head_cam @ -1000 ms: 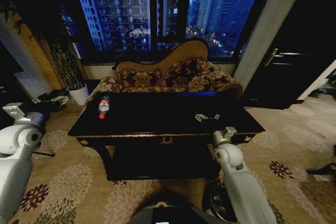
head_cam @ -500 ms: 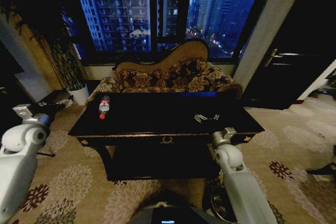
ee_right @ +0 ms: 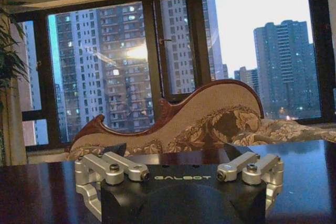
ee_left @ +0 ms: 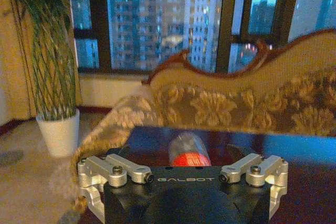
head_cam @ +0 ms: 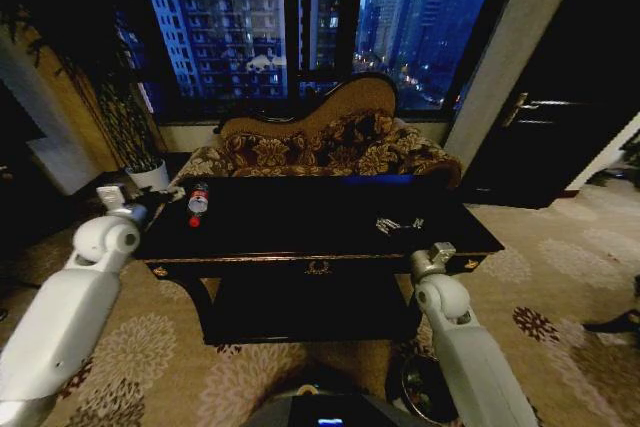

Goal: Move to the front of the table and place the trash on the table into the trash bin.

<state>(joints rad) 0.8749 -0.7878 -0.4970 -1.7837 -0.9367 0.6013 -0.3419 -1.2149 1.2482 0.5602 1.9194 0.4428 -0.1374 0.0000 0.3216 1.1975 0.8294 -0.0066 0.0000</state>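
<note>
Item one, from my head view: long black wooden bench with gold trim [head_cam: 318, 267], patterned brown sofa [head_cam: 320, 152] behind it. On its left end lies a small clear plastic bottle with red label and cap [head_cam: 198, 202]; right of centre, my right tool's pale metal finger links show above it.

Left tool [ee_left: 184, 174], on the left wrist view: spread wide, holding nothing, the bottle lying just ahead between its fingers.

Right tool [ee_right: 178, 174], over the bench's front right edge: equally wide, empty.

Both housings read "GALBOT".
</note>
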